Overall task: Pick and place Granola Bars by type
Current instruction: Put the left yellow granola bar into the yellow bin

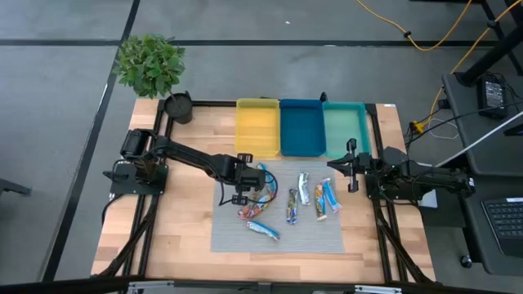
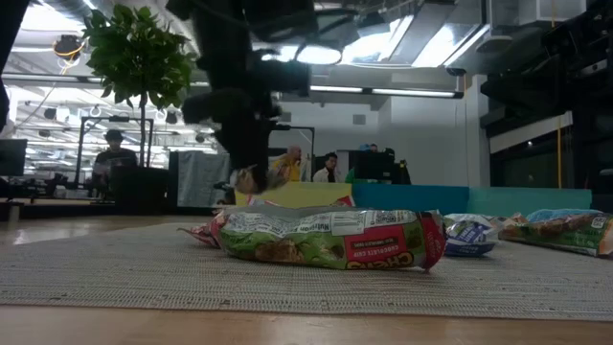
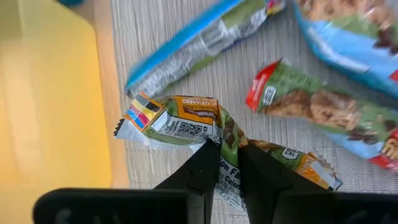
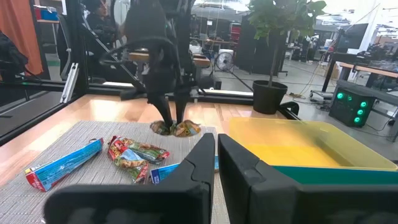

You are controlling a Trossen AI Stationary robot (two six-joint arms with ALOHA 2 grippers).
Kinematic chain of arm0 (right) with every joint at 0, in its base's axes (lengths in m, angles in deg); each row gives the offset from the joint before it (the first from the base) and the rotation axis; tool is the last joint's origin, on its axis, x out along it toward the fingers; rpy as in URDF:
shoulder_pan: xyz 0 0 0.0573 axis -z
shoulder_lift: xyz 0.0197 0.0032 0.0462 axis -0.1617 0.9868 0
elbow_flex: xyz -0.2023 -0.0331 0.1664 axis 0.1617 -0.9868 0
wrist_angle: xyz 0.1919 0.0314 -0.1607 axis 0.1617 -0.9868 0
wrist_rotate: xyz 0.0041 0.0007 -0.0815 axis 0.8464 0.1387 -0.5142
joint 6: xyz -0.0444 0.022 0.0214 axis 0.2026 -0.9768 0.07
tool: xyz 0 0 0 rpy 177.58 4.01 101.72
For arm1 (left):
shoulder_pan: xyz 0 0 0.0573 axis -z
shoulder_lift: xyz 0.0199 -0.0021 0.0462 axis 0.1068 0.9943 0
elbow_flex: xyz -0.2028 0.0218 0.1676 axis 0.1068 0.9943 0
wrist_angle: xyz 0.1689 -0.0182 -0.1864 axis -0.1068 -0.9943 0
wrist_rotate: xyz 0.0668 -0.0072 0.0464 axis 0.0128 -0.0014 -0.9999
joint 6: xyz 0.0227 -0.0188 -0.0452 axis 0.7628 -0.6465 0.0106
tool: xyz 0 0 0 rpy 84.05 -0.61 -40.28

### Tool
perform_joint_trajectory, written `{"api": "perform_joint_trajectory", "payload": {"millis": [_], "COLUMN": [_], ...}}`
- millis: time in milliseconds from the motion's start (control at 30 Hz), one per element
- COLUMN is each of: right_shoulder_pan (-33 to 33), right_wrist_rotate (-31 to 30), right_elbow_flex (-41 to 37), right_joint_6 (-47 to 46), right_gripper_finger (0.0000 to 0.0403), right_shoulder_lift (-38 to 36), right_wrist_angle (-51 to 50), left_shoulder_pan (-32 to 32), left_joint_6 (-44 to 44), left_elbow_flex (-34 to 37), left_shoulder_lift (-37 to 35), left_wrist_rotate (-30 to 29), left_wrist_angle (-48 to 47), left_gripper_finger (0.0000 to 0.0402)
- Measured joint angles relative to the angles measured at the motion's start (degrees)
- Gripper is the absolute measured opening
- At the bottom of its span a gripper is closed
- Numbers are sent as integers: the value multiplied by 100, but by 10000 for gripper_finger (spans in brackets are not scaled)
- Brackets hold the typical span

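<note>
My left gripper (image 1: 249, 186) hangs over the left part of the grey mat (image 1: 327, 241), shut on an orange-green granola bar (image 3: 180, 121); the left wrist view shows the same bar (image 4: 176, 129) between its fingers. Several other granola bars lie flat on the mat: a blue one (image 3: 199, 40), a red-green one (image 3: 311, 109), a red-orange one (image 1: 249, 211), a blue-white one (image 1: 263, 230), and more toward the right (image 1: 319, 198). My right gripper (image 4: 216, 163) waits shut at the table's right side, clear of all bars. My left gripper pinches the orange-green bar at its middle (image 3: 225, 140) between the two fingers. The fingers come from above, slanting down, and lie across the bar. The wrapper is bent at the fingers, with one end (image 3: 149, 121) and the other (image 3: 311, 168) sticking out on either side. In the low view the bar (image 2: 278, 172) hangs just above the mat.
Three trays stand side by side at the far edge: yellow (image 1: 257, 106), blue (image 1: 302, 106), teal (image 1: 345, 108). A plant in a black pot stands at the far left corner. Black frame rails run along both sides of the table.
</note>
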Motion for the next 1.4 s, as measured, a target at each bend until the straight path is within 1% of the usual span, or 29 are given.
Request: {"api": "perform_joint_trajectory", "payload": {"millis": [200,367,633,767,867,933,1100,1200,1300,1400], "right_shoulder_pan": [-1,-1,-1,-1,-1,-1,-1,-1,-1,-1], "right_wrist_rotate": [-2,0,0,-2,-1,-2,-1,-1,-1,-1], "right_elbow_flex": [0,1,1,1,1,1,1,0,0,1], "right_joint_6": [0,0,0,0,0,0,0,0,0,0], "right_gripper_finger": [24,24,24,24,24,24,24,24,24,24], "right_shoulder_lift": [0,-1,0,0,0,0,0,0,0,4], "right_wrist_angle": [-1,-3,-2,-2,-2,-2,-2,-2,-2,-4], "left_shoulder_pan": [-8,-143,-704,-1091,-1343,-1473,-1761,-2049,-2391,-2715], "left_joint_6": [286,422,423,423,423,424,709,897,918,1179], "left_elbow_flex": [-553,-933,-1594,-2033,-2363,-2439,-2437,-2456,-2740,-3205], "left_shoulder_lift": [-192,-693,-1666,-1913,-1923,-1916,-1875,-1816,-1602,-1234], "left_wrist_rotate": [51,14,-43,-433,-596,-653,-627,-633,-379,-162], "left_wrist_angle": [-430,-479,-689,-1057,-1537,-1766,-1704,-1555,-1584,-1853], "left_gripper_finger": [53,53,53,53,54,54,54,54,54,54]}}
